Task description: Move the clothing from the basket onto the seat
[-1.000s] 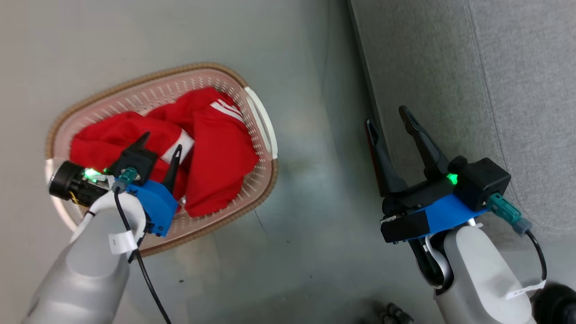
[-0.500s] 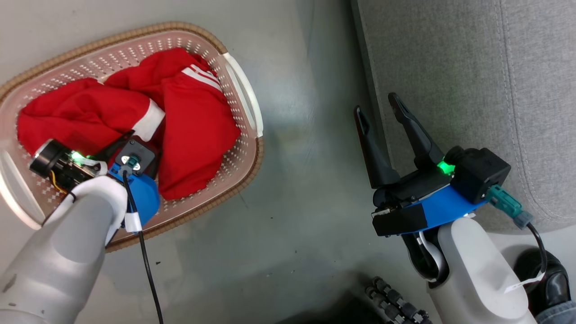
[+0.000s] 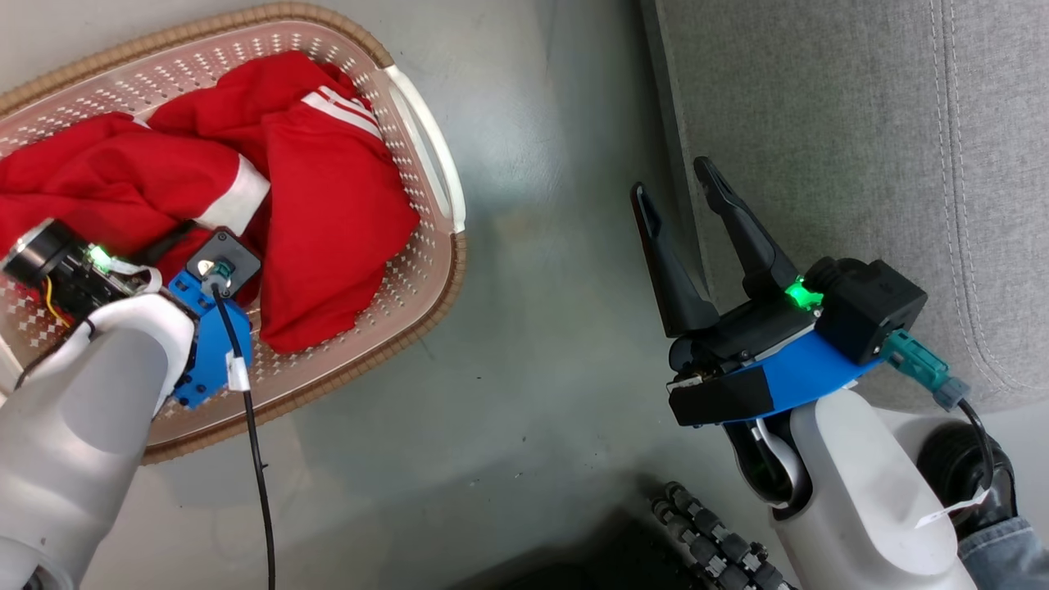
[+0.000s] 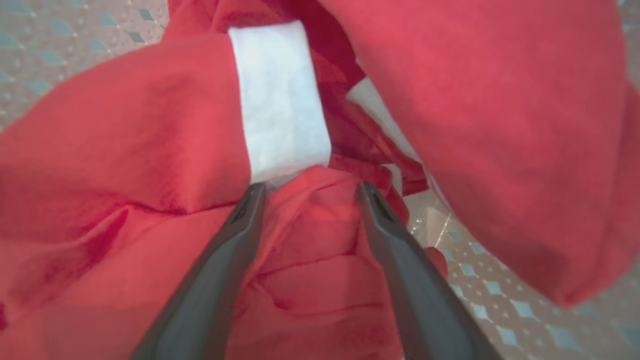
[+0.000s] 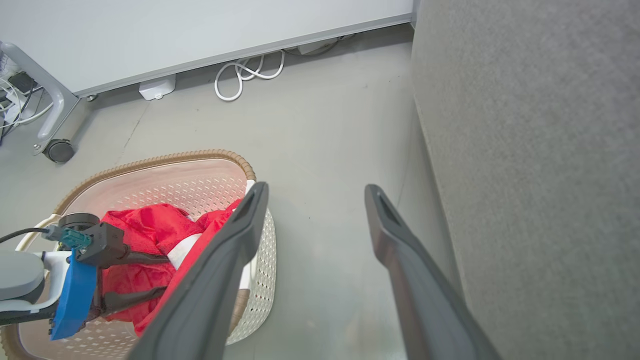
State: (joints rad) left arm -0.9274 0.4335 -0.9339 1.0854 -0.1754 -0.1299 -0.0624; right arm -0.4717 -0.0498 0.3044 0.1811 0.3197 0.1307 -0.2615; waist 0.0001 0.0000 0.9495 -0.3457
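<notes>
The clothing lies in the basket [image 3: 393, 274]: a plain red piece [image 3: 106, 176] with a white band, and a red piece with white stripes [image 3: 328, 205] to its right. My left gripper [image 4: 311, 189] points down into the red fabric, open, with a fold of the clothing [image 4: 310, 260] between its fingers and the white band [image 4: 280, 100] just past the tips. The right wrist view shows the left gripper [image 5: 162, 276] over the basket [image 5: 200, 185]. My right gripper [image 3: 672, 180] hangs open and holds nothing, above the floor at the edge of the grey seat [image 3: 819, 98].
Grey floor [image 3: 533, 246] separates the basket from the seat [image 5: 525, 150]. A white cable coil [image 5: 245, 75] and a caster wheel [image 5: 58, 150] lie by the far wall. A black ribbed hose [image 3: 705, 533] and a person's shoe [image 3: 955, 467] are at the lower right.
The head camera has moved, shifting the basket up and left in the picture. My left gripper has tipped down into the clothing. The right gripper has moved down.
</notes>
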